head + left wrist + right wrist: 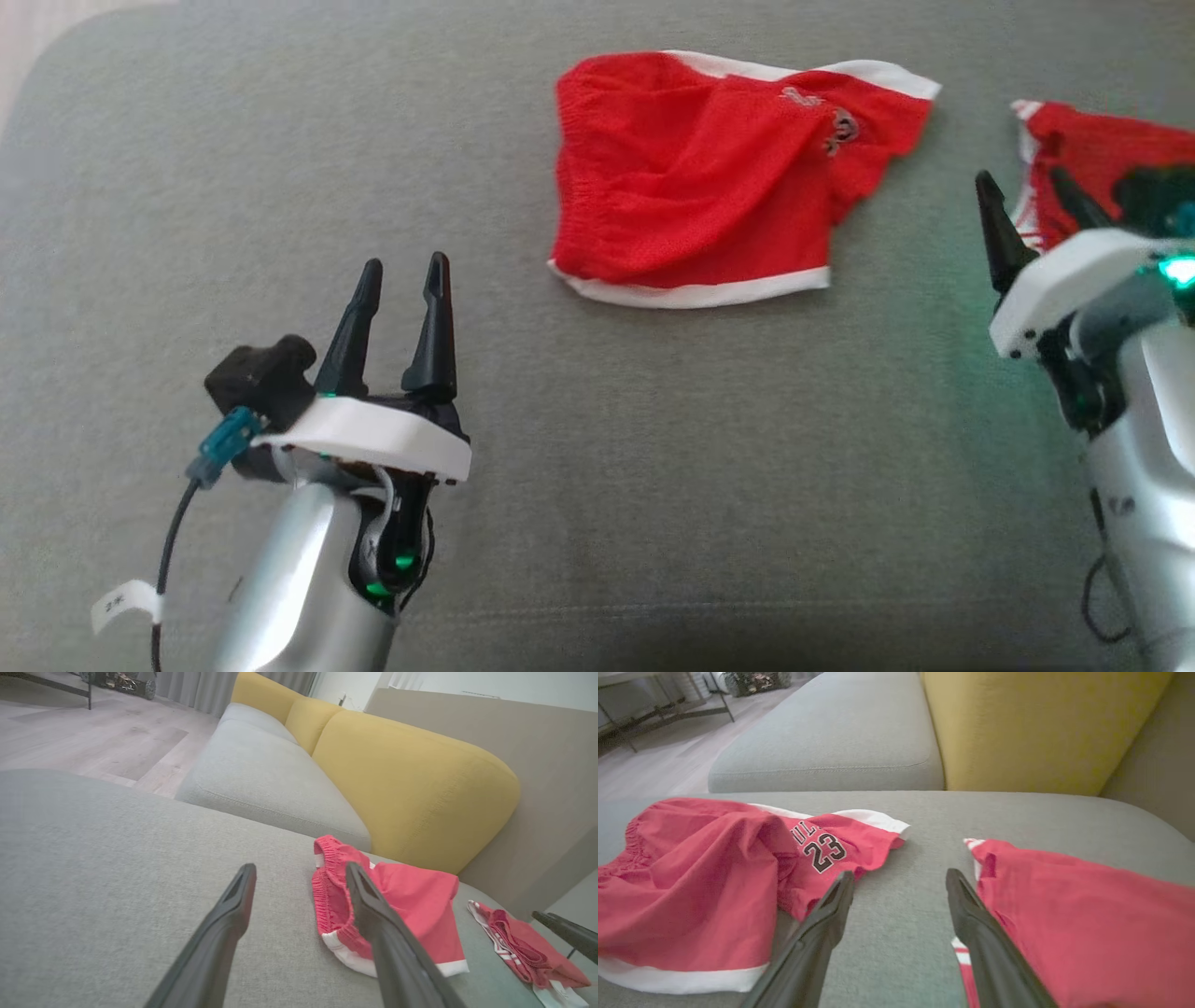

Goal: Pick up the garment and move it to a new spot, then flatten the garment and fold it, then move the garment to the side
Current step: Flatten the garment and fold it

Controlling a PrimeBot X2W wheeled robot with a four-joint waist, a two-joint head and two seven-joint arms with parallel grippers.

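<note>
A red garment (pixel 700 177) with white trim lies crumpled on the grey cushion (pixel 653 467), at the middle far side. It looks like shorts (pixel 700 877) printed with the number 23, and its elastic waistband (pixel 327 891) faces the left wrist camera. A second red garment (pixel 1111 149) with white trim lies at the right edge. My left gripper (pixel 404 263) is open and holds nothing, down and to the left of the shorts. My right gripper (pixel 1022 177) is open too, its fingers at the near left edge of the second garment (pixel 1087 924), with bare cushion between them.
Beyond the cushion stands a sofa with a grey seat (pixel 261 774) and yellow backrests (pixel 411 779). Wooden floor (pixel 93 732) lies to the left, past the cushion's rounded edge. One dark finger of the right gripper (pixel 565 933) shows beside the second garment (pixel 523 947).
</note>
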